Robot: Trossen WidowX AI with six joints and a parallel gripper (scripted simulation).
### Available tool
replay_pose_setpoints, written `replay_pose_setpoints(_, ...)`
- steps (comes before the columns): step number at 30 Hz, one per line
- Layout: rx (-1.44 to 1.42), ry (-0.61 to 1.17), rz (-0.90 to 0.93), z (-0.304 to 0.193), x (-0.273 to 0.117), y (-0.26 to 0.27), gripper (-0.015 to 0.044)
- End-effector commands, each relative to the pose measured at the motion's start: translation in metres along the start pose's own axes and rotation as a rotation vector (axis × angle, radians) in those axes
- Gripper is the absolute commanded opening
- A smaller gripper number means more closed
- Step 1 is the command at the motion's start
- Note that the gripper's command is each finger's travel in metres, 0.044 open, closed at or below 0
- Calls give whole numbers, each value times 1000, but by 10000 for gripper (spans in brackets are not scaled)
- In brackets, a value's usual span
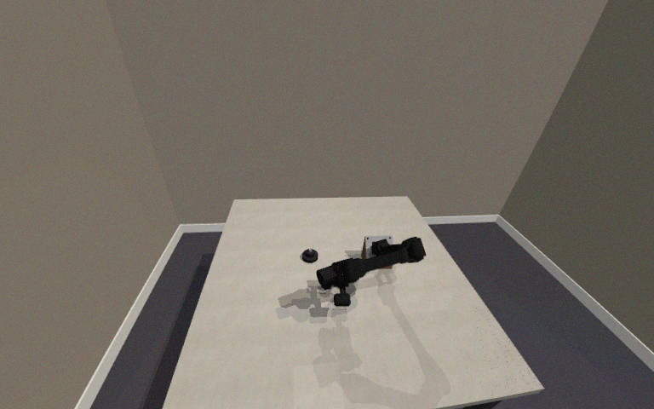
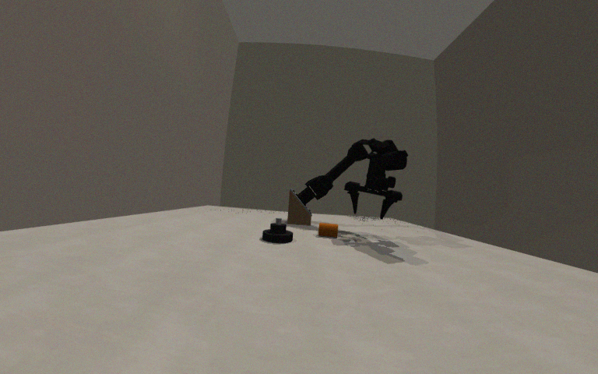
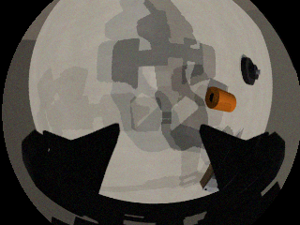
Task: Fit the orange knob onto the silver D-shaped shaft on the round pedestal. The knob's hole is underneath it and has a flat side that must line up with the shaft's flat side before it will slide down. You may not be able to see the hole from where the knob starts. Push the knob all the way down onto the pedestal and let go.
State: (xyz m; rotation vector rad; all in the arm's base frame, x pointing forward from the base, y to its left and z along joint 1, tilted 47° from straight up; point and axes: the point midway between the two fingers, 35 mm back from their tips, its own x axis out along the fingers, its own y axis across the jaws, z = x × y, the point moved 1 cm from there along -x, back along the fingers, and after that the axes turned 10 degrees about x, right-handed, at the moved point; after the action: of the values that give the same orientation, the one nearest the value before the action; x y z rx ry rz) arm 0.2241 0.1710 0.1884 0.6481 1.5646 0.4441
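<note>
The orange knob (image 2: 328, 230) (image 3: 222, 99) lies on its side on the table. Its dark hole shows on the left end in the wrist view; the hole's flat side is too small to tell. The arm hides the knob in the top view. The round black pedestal (image 1: 309, 256) (image 2: 276, 236) (image 3: 248, 71) stands upright near the knob, with the silver shaft (image 2: 278, 220) (image 3: 257, 72) on top. My gripper (image 2: 368, 216) (image 3: 160, 127) is wide open and empty. It hangs above the table, fingers down, to the right of the knob in the exterior view.
The arm's wedge-shaped base mount (image 2: 297, 212) (image 3: 206, 177) stands behind the knob and pedestal in the exterior view. The pale table (image 1: 250, 337) (image 2: 176, 286) carries the arm's shadows around the knob. A dark floor (image 1: 487, 269) lies beyond the table's edges.
</note>
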Motion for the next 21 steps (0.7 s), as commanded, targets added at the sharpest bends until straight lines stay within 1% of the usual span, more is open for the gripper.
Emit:
replay_pose_setpoints(1, 738, 36, -4, 32, 8, -61, 440)
replay_pose_setpoints(10, 1641, 132, 41, 48, 9, -130, 440)
replay_pose_setpoints(11, 1692, 141, 45, 48, 9, -133, 440)
replay_pose_setpoints(21, 1706, 144, 46, 48, 9, -134, 440)
